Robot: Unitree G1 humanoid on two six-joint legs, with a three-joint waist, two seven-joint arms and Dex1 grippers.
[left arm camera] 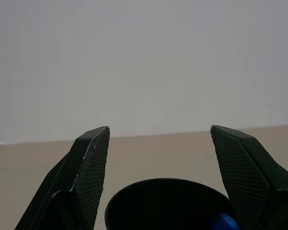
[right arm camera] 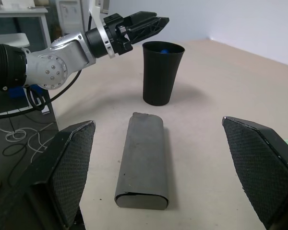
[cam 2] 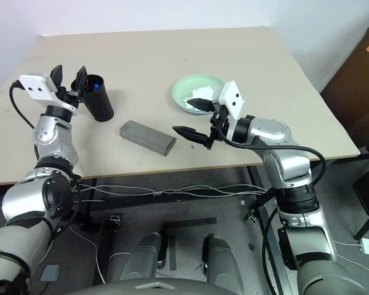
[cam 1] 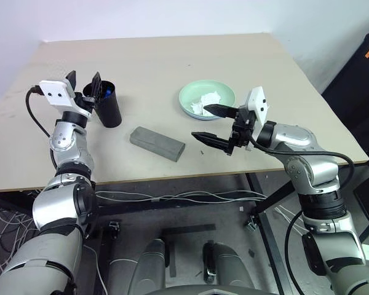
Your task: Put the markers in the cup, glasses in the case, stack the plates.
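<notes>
The left tool [cam 1: 85, 82] is seen released, its two black fingers [left arm camera: 89, 163] spread apart with nothing between them, held just above the rim of the tall black tapered plastic cup [cam 1: 106, 103]. Directly under that tool the cup stands upright on the beige counter [cam 1: 172, 61], and a blue marker cap [right arm camera: 162, 47] is seen inside it at the rim; the marker's barrel is hidden by the cup wall.

The right tool [cam 1: 210, 125] is also seen released, its fingers [right arm camera: 69, 165] wide apart and empty, pointed level toward the robot's left above the near part of the counter. Just ahead of its fingertips, between the two tools, the grey rectangular matte glasses case [cam 1: 157, 143] is found lying flat and closed on the counter, apart from both tools and near the cup without touching it.

Just beyond the right tool, on its far side, a round shallow mint green plastic plate [cam 1: 190, 95] rests on the counter, with crumpled white tissue [cam 1: 208, 99] lying in it. Whether a second plate lies beneath the green one cannot be told, and the glasses cannot be made out
</notes>
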